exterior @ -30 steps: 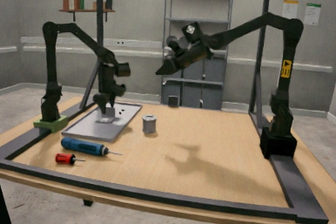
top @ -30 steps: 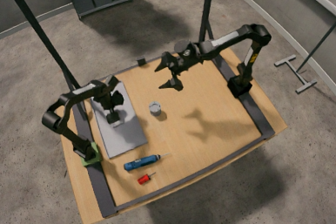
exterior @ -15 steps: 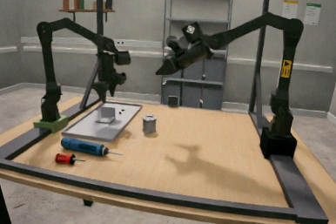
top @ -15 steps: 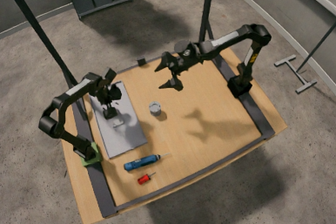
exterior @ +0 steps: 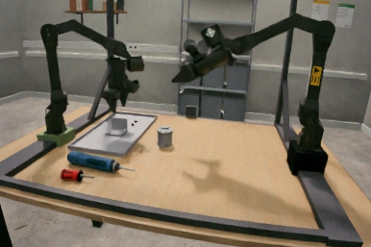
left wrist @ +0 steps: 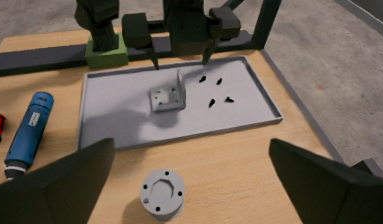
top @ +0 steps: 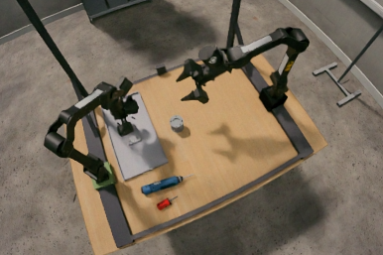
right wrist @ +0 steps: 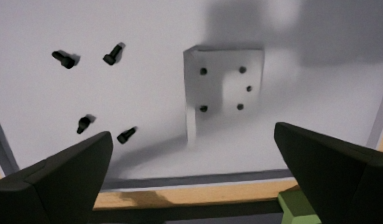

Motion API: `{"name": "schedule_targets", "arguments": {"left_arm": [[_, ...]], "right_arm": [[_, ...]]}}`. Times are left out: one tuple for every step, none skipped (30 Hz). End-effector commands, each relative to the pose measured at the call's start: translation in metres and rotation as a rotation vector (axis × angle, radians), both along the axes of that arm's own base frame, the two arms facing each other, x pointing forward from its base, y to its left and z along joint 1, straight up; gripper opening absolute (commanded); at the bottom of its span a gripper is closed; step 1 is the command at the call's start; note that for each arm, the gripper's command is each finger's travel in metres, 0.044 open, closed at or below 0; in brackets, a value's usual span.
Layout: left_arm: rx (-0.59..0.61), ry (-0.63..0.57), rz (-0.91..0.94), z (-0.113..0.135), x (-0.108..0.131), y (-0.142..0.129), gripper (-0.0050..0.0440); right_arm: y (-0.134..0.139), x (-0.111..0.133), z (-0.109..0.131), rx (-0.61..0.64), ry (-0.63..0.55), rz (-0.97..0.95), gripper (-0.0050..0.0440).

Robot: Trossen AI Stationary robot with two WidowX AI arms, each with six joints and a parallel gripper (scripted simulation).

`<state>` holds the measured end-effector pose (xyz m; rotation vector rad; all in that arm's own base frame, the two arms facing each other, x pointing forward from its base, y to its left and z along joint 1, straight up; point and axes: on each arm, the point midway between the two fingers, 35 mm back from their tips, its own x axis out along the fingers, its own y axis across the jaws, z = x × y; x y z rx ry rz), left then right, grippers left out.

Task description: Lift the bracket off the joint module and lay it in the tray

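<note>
The grey L-shaped bracket (top: 133,139) lies in the grey tray (top: 138,143), apart from the joint module. It also shows in the left wrist view (left wrist: 168,96) and close up in the right wrist view (right wrist: 223,90). The grey cylindrical joint module (top: 177,124) stands upright on the table beside the tray, also in the left wrist view (left wrist: 162,194). My right gripper (top: 124,116) hangs open and empty just above the bracket (exterior: 118,125). My left gripper (top: 195,93) is open and empty, high above the table beyond the joint module (exterior: 164,136).
Several small black screws (left wrist: 214,90) lie loose in the tray next to the bracket. A blue screwdriver (top: 161,184) and a small red one (top: 166,202) lie near the table's front. A dark rail frames the table edge.
</note>
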<state>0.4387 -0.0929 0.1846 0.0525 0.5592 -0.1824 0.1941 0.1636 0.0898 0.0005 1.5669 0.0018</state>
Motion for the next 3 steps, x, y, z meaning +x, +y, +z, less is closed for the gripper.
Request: {"name": "schedule_targets", "arguments": {"left_arm": [[-0.007, -0.032, -0.003, 0.0133, 0.0013, -0.0011, 0.0440], [-0.007, -0.032, -0.003, 0.0133, 0.0013, -0.0011, 0.0440], [-0.007, -0.032, -0.003, 0.0133, 0.0013, -0.0011, 0.0440]], "right_arm": [[0.0020, 0.0024, 0.0062, 0.013, -0.020, 0.001, 0.0440], [0.0020, 0.0024, 0.0062, 0.013, -0.020, 0.001, 0.0440], [0.0020, 0.0024, 0.0062, 0.013, -0.020, 0.001, 0.0440]]}}
